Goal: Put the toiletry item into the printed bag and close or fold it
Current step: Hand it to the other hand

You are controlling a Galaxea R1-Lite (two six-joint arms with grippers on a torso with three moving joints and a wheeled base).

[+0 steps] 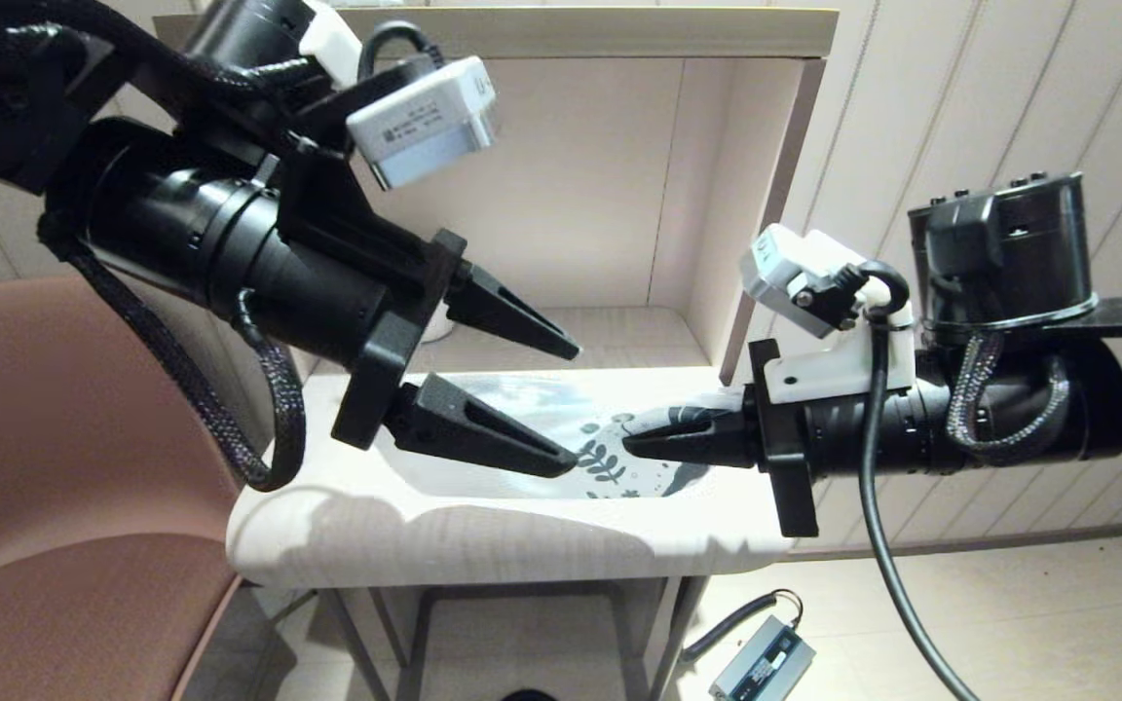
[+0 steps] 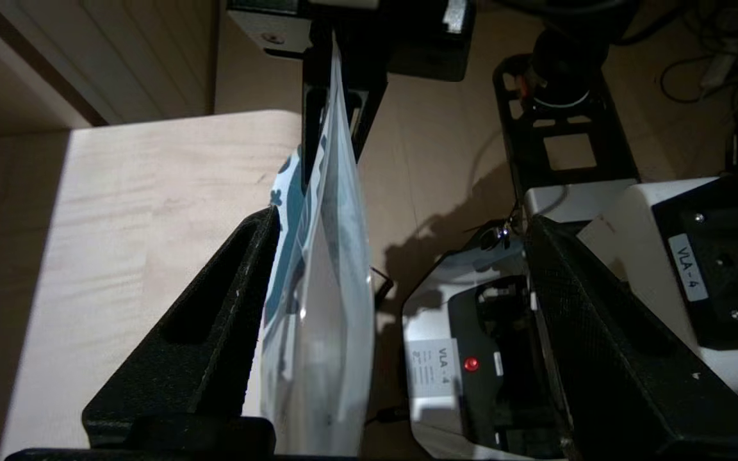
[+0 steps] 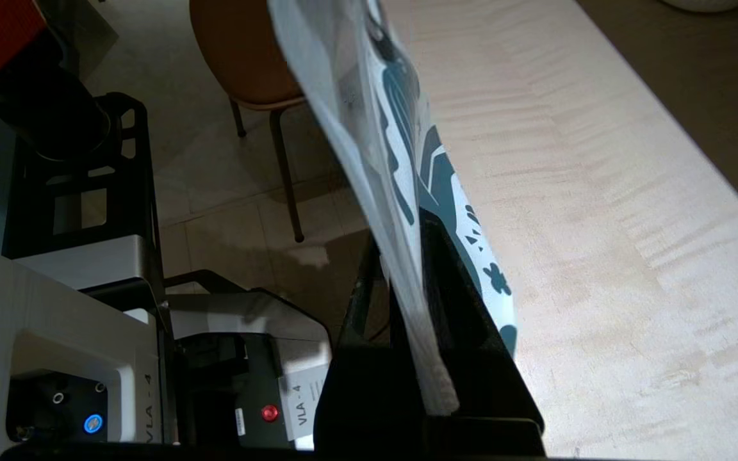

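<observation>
The printed bag [image 1: 608, 460], white with teal leaf print, is held on edge just above the table [image 1: 425, 531]. My right gripper [image 1: 631, 446] is shut on its printed end; in the right wrist view the bag [image 3: 401, 134] runs out from between the closed fingers [image 3: 452, 301]. My left gripper [image 1: 569, 406] is open at the bag's other side. In the left wrist view the bag [image 2: 318, 288] stands beside one finger [image 2: 241, 288], far from the other finger [image 2: 574, 301]. The toiletry item is out of view.
A shelf unit [image 1: 571, 195] stands at the back of the table. A bit of a white mug [image 1: 436, 327] shows behind the left gripper. A brown chair [image 1: 55, 438] is on the left. A grey box with a cable [image 1: 761, 664] lies on the floor.
</observation>
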